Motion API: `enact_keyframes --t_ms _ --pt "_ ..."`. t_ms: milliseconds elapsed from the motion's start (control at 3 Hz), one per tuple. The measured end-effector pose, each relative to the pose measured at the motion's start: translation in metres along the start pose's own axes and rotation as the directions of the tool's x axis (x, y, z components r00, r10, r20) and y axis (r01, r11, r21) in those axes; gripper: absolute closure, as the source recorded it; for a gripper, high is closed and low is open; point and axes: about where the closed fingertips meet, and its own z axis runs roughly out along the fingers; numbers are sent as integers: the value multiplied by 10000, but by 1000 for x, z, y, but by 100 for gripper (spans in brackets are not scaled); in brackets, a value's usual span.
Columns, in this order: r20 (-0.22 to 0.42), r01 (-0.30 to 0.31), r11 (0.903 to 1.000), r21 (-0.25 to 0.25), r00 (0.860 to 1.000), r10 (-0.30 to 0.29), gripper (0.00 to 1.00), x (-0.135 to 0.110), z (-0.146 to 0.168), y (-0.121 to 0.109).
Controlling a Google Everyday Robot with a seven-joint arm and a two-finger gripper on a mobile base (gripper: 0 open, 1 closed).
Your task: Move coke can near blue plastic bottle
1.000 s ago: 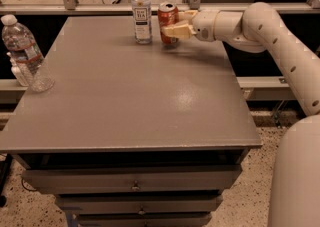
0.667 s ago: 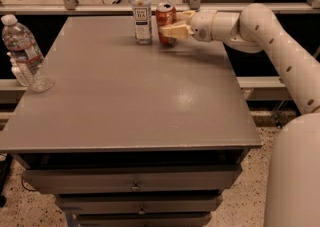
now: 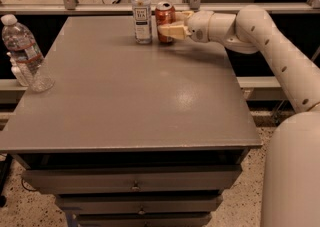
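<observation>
You will find the coke can (image 3: 165,17) standing upright at the far edge of the desk (image 3: 140,96), slightly right of centre. Its silver top faces up. The blue plastic bottle (image 3: 141,11) stands upright just beside the can, on its left. A narrow gap shows between the two, and the bottle rises above the can.

The claw (image 3: 169,23) is at the can, reaching in from the right. It is opening around the coke can: one tan finger (image 3: 172,31) lies across the can's near side, low on the body, and the other shows behind the can near its top. The can's base appears to sit on the desk surface.

The white arm (image 3: 260,36) runs from the claw to the right and then down the right edge of the view.

At the left edge of the desk you can see a crinkled clear bottle (image 3: 22,51) with a reddish label, upright and well apart from the can and the claw. Drawers (image 3: 135,186) sit below the desk top at the front.
</observation>
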Motion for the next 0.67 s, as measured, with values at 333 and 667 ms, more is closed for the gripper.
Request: enact_keyframes --t_ms 333,667 --pt "3 -62 10000 -17 10000 62 0 4 1 2" --pt "-10 -138 9999 33 9999 138 0 7 -6 6"
